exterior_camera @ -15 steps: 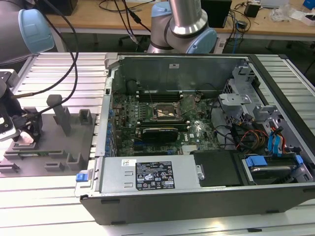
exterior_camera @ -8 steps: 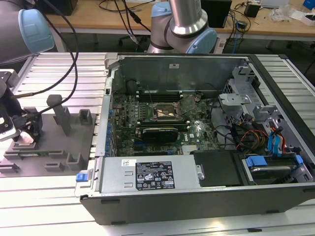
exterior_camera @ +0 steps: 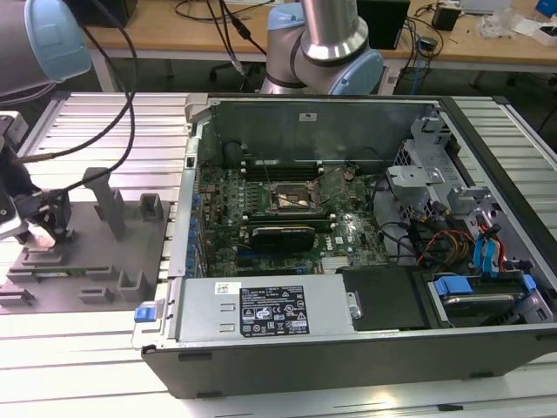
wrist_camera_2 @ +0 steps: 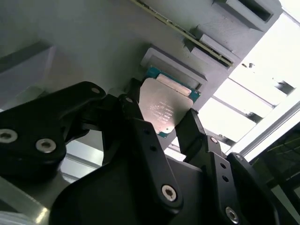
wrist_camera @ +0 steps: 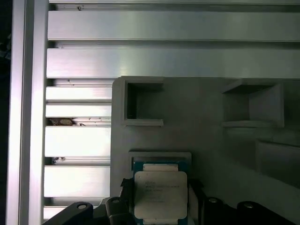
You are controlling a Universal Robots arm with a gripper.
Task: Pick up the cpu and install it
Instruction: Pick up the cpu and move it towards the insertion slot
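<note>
cpu between fingers, grey tray beneath

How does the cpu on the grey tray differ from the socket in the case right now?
The cpu is a solid silvery-topped chip; the socket is a metal frame with a dark centre. The cpu sits on the grey tray outside the case, at the gripper; the socket is on the motherboard inside it. Both are square and lie flat.

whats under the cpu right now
The cpu lies over a raised-rim seat on the grey tray; the seat's floor beneath the chip is covered.
</note>
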